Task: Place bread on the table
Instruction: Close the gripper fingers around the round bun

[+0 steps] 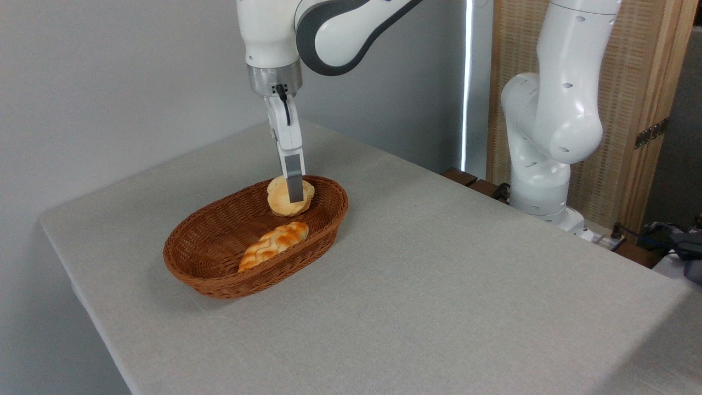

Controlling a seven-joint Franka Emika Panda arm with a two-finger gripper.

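We see pincer [295, 193] hanging vertical, near finger across bread [285, 198] – grip state unclear to us. Bread in far end of basket [219, 269], toward bench [439, 285] back edge – loaf [273, 246] beside it untouched.

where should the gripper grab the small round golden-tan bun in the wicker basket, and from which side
Grip the small round golden-tan bun across its flat faces, coming straight down from above. It stands tilted on edge against the far right end of the oval brown wicker basket, so its thin width fits between the fingers. The gripper is already down over it.
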